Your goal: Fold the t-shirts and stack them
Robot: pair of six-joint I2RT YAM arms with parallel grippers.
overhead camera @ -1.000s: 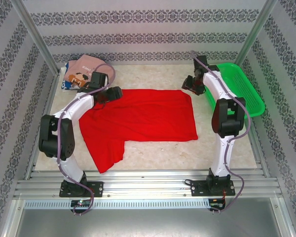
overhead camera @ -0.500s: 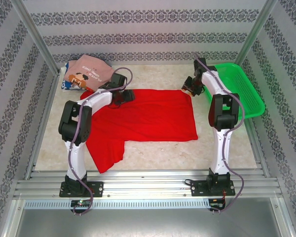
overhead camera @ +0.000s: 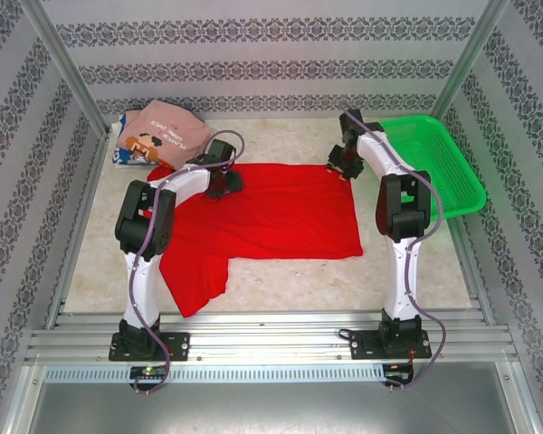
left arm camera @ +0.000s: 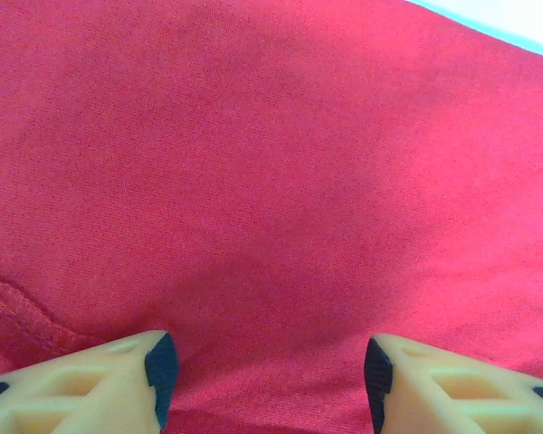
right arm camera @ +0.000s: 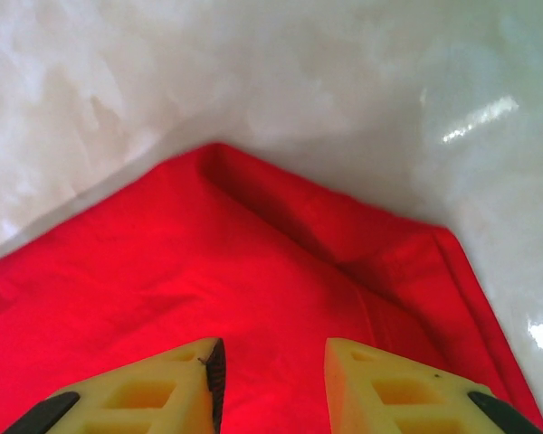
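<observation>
**Pale table (overhead camera: pixel 290 271), red t-shirt (overhead camera: pixel 262 212) folded in half**

Pale marbled table carries the red t-shirt mid-surface, folded in half lengthwise; most folding remains, I'd judge. The dusty-pink shirt (overhead camera: pixel 167 131) sits folded atop a white-blue shirt (overhead camera: pixel 124 155) in the far left corner. Both arms reach to the red t-shirt's far edge: left gripper (left arm camera: pixel 267 362) gaping wide, right gripper (right arm camera: pixel 273 362) parted less, both empty.

Over 1 s: left gripper (overhead camera: pixel 224 183) shifted right from the upper-left edge of the red t-shirt (overhead camera: pixel 271 212) onto the cloth, and its elbow swung right with it. Right gripper (overhead camera: pixel 341 167) moved left and down-frame, now over the shirt's upper-right corner, its elbow following left.
</observation>
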